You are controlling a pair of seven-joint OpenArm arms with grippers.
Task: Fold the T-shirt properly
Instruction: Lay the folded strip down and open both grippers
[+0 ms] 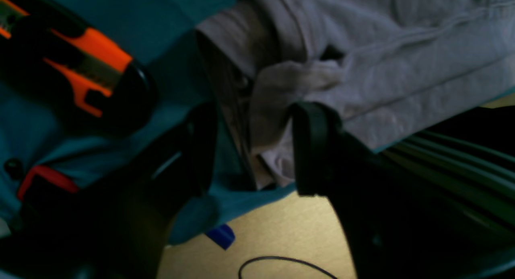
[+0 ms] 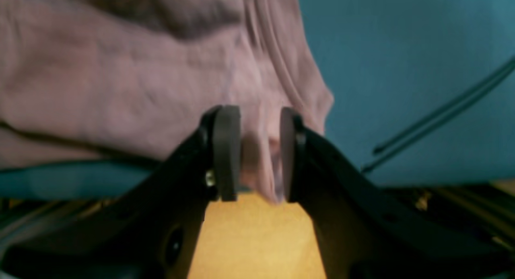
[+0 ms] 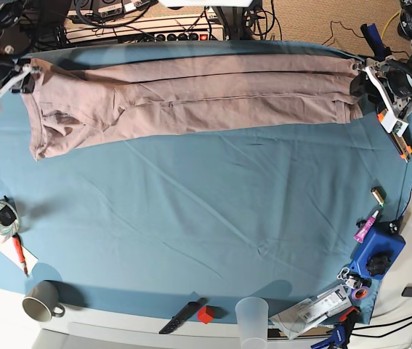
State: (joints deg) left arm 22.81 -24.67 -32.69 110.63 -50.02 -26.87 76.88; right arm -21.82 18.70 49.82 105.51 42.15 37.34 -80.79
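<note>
The wrinkly mauve T-shirt [image 3: 191, 91] is a long soft band on the teal cloth [image 3: 191, 218], left gripper [image 1: 251, 146] about half open, right gripper [image 2: 253, 150] part-open around a fabric bunch.

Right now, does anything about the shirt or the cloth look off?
Yes. The T-shirt is folded into a long band, but its end by the right gripper flares wider and rumpled, hanging lower than the rest. The teal cloth is only lightly creased.

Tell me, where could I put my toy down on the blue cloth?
The wide middle of the table cloth is bare, between the T-shirt and the cup. The side edges are crowded with small things.
</note>
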